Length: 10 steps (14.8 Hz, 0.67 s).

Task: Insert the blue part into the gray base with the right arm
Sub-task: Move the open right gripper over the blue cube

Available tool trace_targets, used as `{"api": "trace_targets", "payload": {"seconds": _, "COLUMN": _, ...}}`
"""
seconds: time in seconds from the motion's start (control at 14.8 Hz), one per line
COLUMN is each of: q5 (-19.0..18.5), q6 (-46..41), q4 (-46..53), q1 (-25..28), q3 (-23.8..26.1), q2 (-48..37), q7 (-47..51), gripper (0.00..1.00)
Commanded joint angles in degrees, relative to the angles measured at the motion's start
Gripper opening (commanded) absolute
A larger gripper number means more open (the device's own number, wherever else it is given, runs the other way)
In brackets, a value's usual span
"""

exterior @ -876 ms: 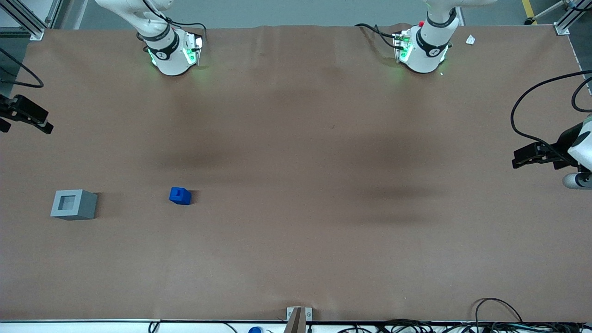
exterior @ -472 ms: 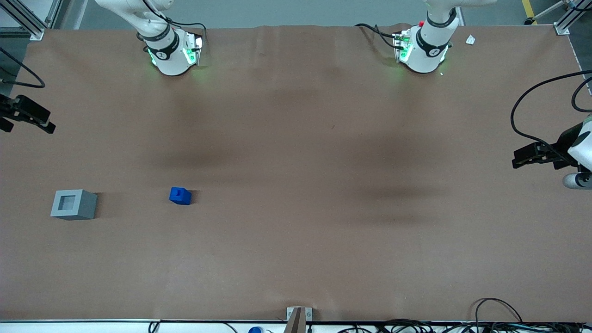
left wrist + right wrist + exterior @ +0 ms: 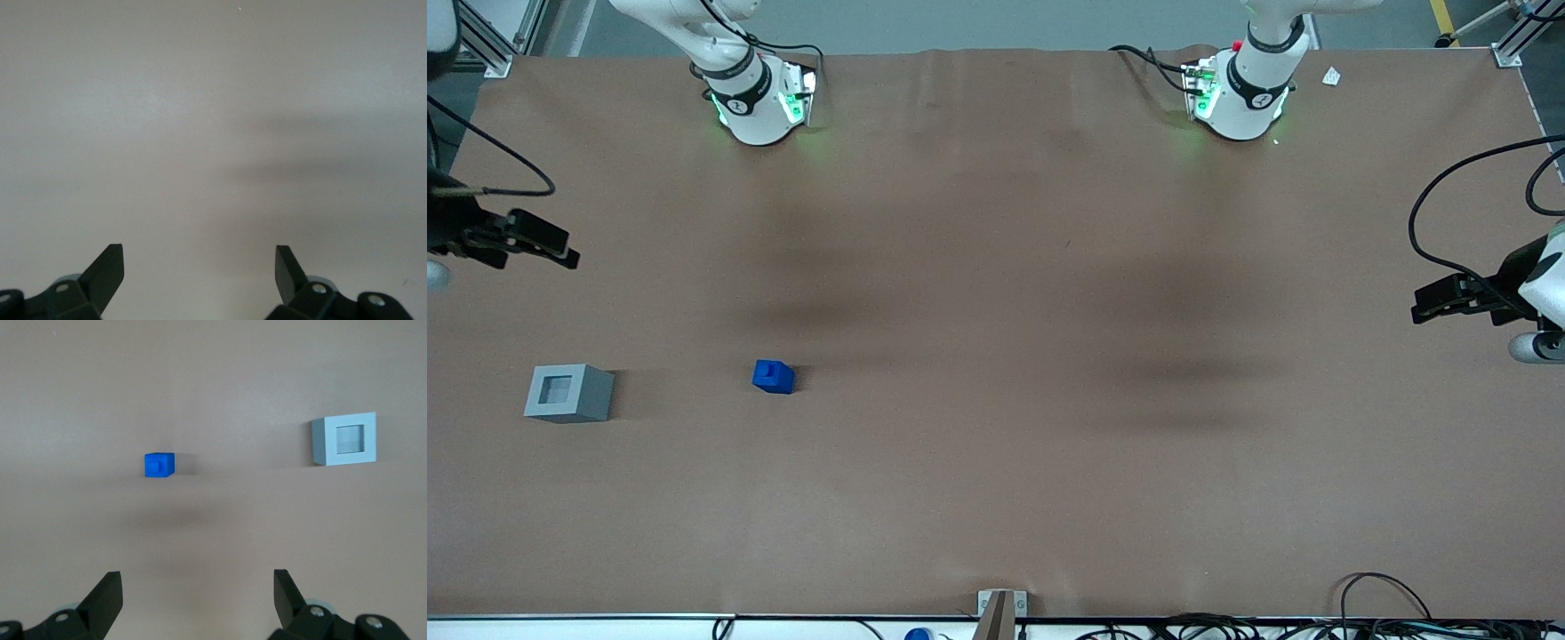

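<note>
The blue part (image 3: 773, 376) stands on the brown table, stub up, beside the gray base (image 3: 569, 392), a light gray cube with a square recess in its top. Both rest apart from each other, and both show in the right wrist view: blue part (image 3: 159, 465), gray base (image 3: 344, 439). My right gripper (image 3: 551, 251) hangs at the working arm's end of the table, farther from the front camera than the base and well above the table. It is open (image 3: 198, 583), with only bare table between its fingers.
The two arm pedestals (image 3: 760, 102) (image 3: 1240, 98) stand along the table edge farthest from the front camera. A small white scrap (image 3: 1331, 76) lies near the second pedestal. Cables (image 3: 1387, 604) and a bracket (image 3: 1000, 609) line the nearest edge.
My right gripper has moved in over the table from its edge, toward the parked arm's end and slightly nearer the front camera. Blue part and gray base have not moved.
</note>
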Motion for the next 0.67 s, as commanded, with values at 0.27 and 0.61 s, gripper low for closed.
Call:
{"api": "trace_targets", "payload": {"seconds": 0.27, "q5": 0.6, "q6": 8.8, "q4": -3.0, "q1": 4.9, "q3": 0.2, "q2": 4.8, "q7": 11.3, "gripper": 1.00}}
{"api": "trace_targets", "payload": {"seconds": 0.61, "q5": 0.4, "q6": 16.0, "q4": -4.0, "q1": 9.3, "q3": 0.1, "q2": 10.3, "q7": 16.7, "gripper": 1.00}}
